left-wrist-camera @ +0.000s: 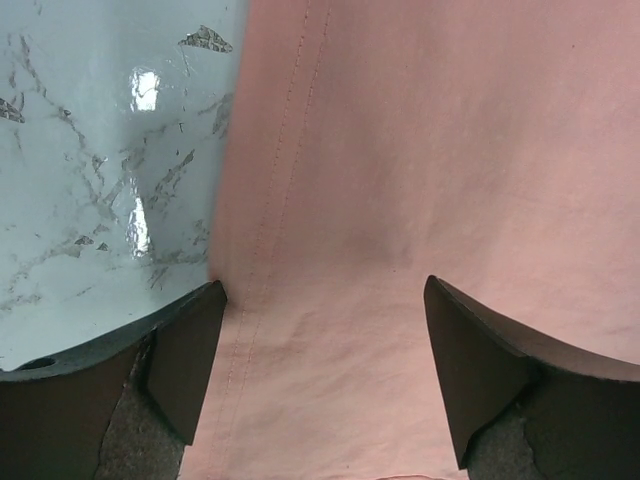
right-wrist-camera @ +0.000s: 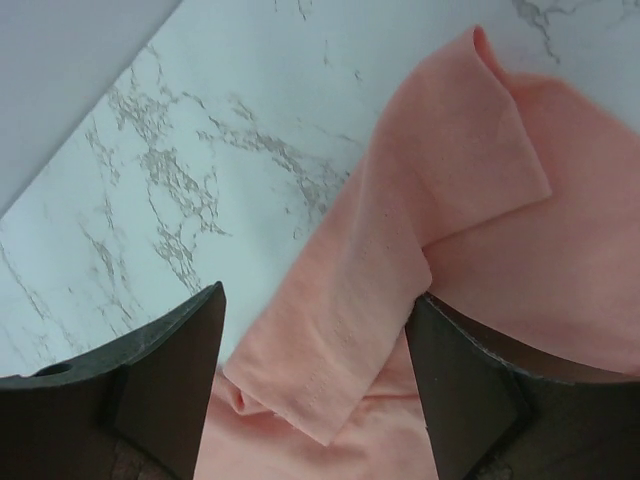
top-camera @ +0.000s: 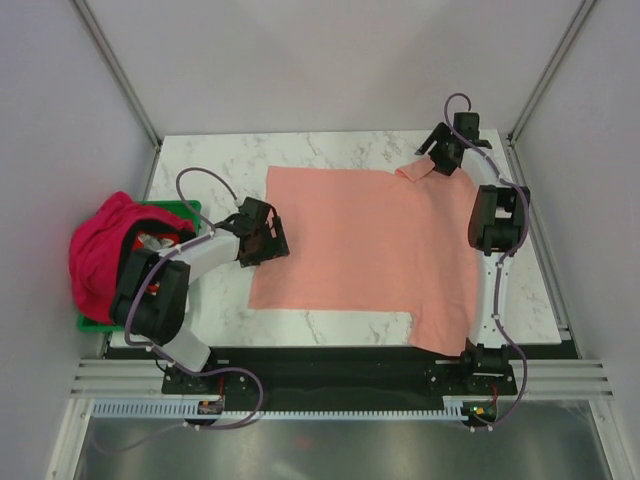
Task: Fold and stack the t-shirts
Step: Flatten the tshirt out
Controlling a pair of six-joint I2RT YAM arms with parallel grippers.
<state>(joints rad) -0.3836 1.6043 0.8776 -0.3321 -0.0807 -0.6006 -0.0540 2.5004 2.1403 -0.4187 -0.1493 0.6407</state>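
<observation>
The salmon t-shirt (top-camera: 370, 245) lies flat at frame centre on the table (top-camera: 330, 150). Left gripper (left-wrist-camera: 325, 370) jaws spread over its left hem (left-wrist-camera: 265, 250); right gripper (right-wrist-camera: 315, 370) jaws spread astride the doubled-over sleeve (right-wrist-camera: 400, 250), upper right. Pinching only 1 sleeve layer would skew the fold.

You have white marble-look table (top-camera: 200, 160), glossy. Salmon-pink t-shirt (top-camera: 370, 250) lies spread flat across middle and right, sleeve (top-camera: 412, 173) folded over at far right. Green crate (top-camera: 178, 208) at left edge; whether it rests on tabletop, cannot tell.
</observation>
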